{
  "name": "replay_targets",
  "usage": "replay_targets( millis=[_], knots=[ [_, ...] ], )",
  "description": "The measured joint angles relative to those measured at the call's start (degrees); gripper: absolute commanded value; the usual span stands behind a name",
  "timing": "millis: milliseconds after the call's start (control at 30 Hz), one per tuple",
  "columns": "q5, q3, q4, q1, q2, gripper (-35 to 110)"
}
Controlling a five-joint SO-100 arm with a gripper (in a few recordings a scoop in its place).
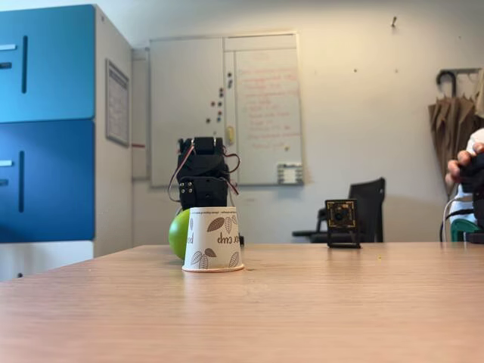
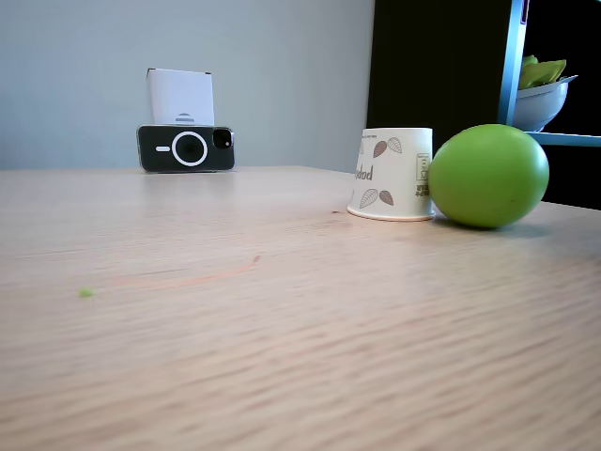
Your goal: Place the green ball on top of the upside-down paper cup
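Both fixed views. My arm [image 1: 203,178] stands folded behind the upside-down paper cup [image 1: 213,240], its gripper turned so that I cannot tell whether the jaws are parted or closed; I see nothing held in it. The green ball [image 1: 178,234] rests on the wooden table [image 1: 318,302] below the arm, close beside the cup and apart from the gripper. The cup sits rim down, I judge so that its narrow flat end offers a seat for the ball; that end is bare. A white bowl [image 2: 540,101] on a shelf holds something green.
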State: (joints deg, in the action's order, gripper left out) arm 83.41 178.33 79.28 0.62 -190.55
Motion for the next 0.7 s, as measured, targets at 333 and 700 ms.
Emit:
replay_targets(
  millis=[333,700],
  knots=[
    [0.00,-1.93,-0.09,0.53,2.90,0],
    [-0.53,-27.86,7.82,0.53,23.20,0]
  ],
)
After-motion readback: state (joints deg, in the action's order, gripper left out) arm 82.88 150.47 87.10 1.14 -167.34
